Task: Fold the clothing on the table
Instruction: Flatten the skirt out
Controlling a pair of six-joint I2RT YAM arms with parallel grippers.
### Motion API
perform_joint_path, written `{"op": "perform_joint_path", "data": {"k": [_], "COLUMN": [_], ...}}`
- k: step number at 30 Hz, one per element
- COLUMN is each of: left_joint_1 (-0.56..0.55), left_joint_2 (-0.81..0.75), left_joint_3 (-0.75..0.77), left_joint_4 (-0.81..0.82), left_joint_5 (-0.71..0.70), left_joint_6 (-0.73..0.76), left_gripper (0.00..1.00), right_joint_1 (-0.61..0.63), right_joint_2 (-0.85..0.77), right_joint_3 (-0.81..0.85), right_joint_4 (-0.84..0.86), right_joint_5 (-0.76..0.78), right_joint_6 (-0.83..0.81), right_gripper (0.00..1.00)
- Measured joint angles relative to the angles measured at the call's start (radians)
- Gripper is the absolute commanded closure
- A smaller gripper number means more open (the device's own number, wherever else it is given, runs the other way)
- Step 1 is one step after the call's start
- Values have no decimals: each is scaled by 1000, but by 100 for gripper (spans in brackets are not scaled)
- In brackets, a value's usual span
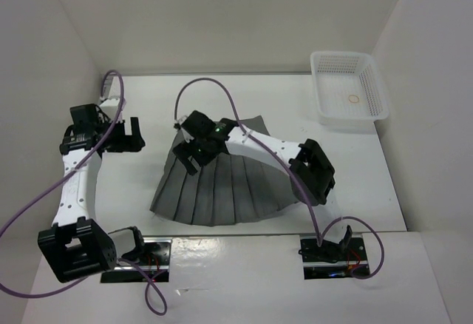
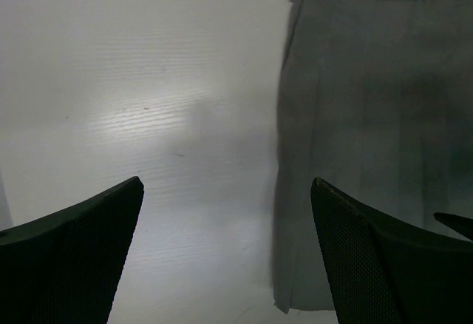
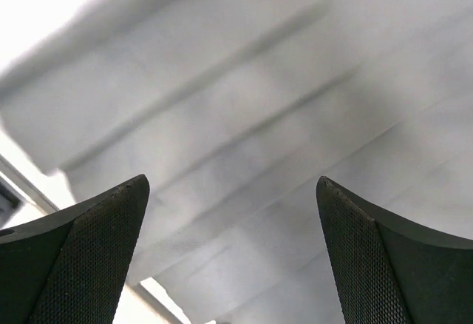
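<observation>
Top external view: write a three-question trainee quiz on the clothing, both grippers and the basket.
1. True or false: the right gripper hangs over the clothing with its jaws open.
2. Where does the white basket sit? A) at the far right corner of the table, apart from the clothing; B) on top of the clothing; C) at the near left corner.
3. Fill in: the left gripper, open, hovers mostly over the bare ____, at the clothing's left edge.
Key: 1 true; 2 A; 3 table.
</observation>
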Motion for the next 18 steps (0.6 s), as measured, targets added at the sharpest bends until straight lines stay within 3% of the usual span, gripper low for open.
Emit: {"op": "perform_joint_path", "data": {"k": [3,8,13,18], "left_joint_1": [-73,-168,-213,-266], "left_joint_2": [58,288,545,745], "left_joint_3": [12,118,277,465], "left_joint_4": [16,56,90,114], "left_joint_5": [8,17,54,62], "left_joint_6": [8,50,103,153], "left_gripper": [0,2,14,17], "right_joint_1": [-10,-113,-424,-695], "right_joint_2": [-26,-134,-167,-205], "right_joint_3": [95,94,37,-85], "right_joint_4": [-7,-5,-11,-50], "right_joint_5": [27,22,-123,-190], "right_joint_6": [-50,-169,-264,-329], "right_gripper": [2,1,1,1]}}
